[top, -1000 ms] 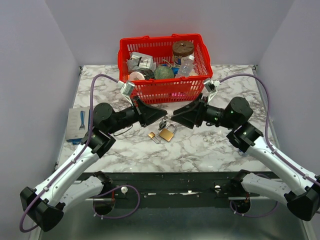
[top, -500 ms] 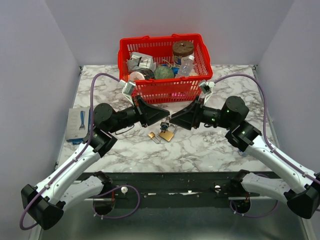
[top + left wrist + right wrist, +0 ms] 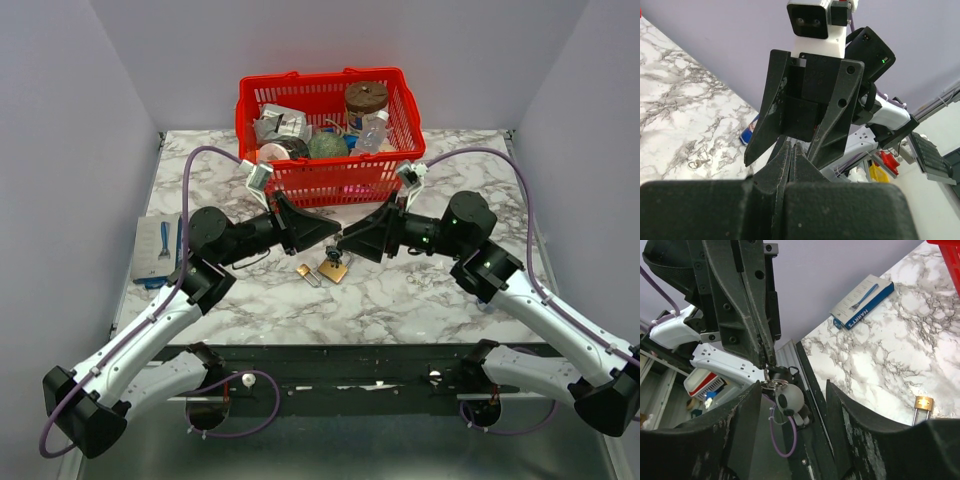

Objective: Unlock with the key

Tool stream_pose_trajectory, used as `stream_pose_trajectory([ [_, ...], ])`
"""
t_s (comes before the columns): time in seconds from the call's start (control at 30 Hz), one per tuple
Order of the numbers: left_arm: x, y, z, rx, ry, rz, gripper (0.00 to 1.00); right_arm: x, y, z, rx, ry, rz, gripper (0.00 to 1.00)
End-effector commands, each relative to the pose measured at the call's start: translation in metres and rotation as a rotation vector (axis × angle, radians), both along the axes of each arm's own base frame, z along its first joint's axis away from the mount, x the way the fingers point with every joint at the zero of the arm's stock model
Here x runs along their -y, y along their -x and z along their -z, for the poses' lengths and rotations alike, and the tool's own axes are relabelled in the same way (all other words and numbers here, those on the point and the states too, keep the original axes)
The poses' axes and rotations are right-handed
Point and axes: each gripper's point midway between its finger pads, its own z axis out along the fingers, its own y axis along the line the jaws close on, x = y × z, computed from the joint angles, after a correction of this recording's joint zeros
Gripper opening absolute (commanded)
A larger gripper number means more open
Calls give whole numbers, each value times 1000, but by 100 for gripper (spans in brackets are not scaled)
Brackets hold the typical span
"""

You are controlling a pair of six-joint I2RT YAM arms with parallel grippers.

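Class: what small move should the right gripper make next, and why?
Probably close the right gripper on the black key head: it dangles between the open fingers, hung by its ring from the shut left gripper, while the brass padlock lies on the table below.

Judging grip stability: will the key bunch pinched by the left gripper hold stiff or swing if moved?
Probably swings: the left gripper pinches only the top of the key bunch, and its black-headed key hangs free below. It looks small and light, so it is likely easy to nudge off line.
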Motion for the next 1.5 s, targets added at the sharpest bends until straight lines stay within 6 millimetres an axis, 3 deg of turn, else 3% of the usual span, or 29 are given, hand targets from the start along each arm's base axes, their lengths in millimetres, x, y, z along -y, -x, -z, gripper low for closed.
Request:
stream_pose_trajectory([
  [0.0,4,4,-5,25,12,28,0,2,1,-14,61,24,18,63],
  [0.3,9,0,-3,17,5,26,0,-3,-1,-15,75,38,26,63],
  [0.53,11,-2,-4,16,3,24,0,-4,1,-1,57,90,25,60],
  [0.93,12,-1,-1,13,-7,36,0,-2,-1,6,45,93,43,33],
  [1.2,12,3,-5,19,-5,55,0,3,1,4,44,47,66,2],
  [1.37,12,4,-3,8,-6,57,0,5,4,5,42,19,71,1],
  [1.47,12,2,2,10,-24,48,28,6,4,6,30,15,74,1],
])
